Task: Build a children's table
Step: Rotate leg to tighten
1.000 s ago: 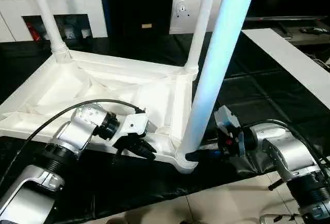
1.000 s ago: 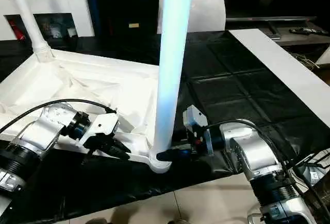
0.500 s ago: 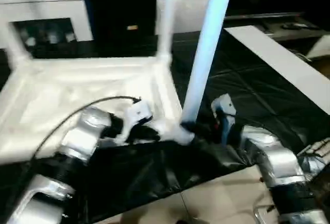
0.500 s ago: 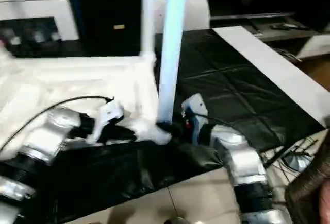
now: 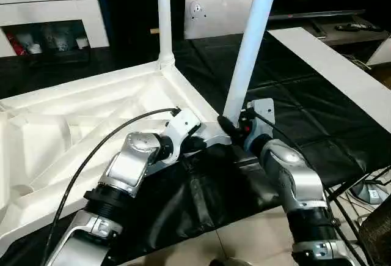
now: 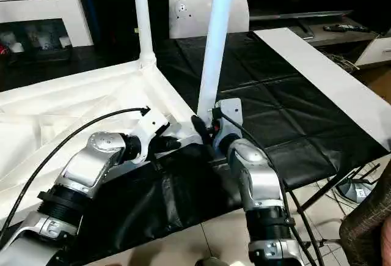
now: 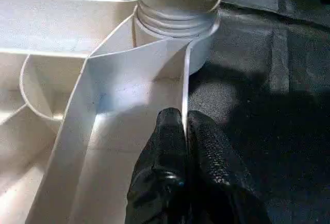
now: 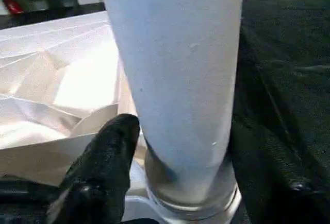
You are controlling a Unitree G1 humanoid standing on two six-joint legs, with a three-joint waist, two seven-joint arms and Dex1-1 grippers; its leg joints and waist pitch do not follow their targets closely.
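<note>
Compared with 1 second ago, the tabletop (image 5: pixel 91 113) has swung round on the black sheet (image 5: pixel 305 119): its near corner, which lay toward the lower middle of the head views, now sits higher and points more to the right, and the whole head view has shifted too, so part of that change is the camera's. The tabletop lies upside down, ribbed side up, with 2 legs in sight standing in corner sockets: the near leg (image 5: pixel 250 46) and the far leg (image 5: pixel 164 15). The left gripper (image 7: pixel 184 141) pinches the thin rim wall of the tabletop just beside the near socket, its 2 black fingers (image 7: pixel 165 152) pressed together on it. The right gripper (image 5: pixel 229 130) sits at the foot of the near leg; 1 finger (image 8: pixel 103 167) lies against the leg's side, but I cannot tell whether the pair is closed round it. Behind stand a white cabinet (image 5: pixel 55 9) and a flat white bag (image 5: pixel 214 12); a long white board (image 5: pixel 342 70) lies along the right. The left arm's black cable (image 5: pixel 104 144) loops across the tabletop.
</note>
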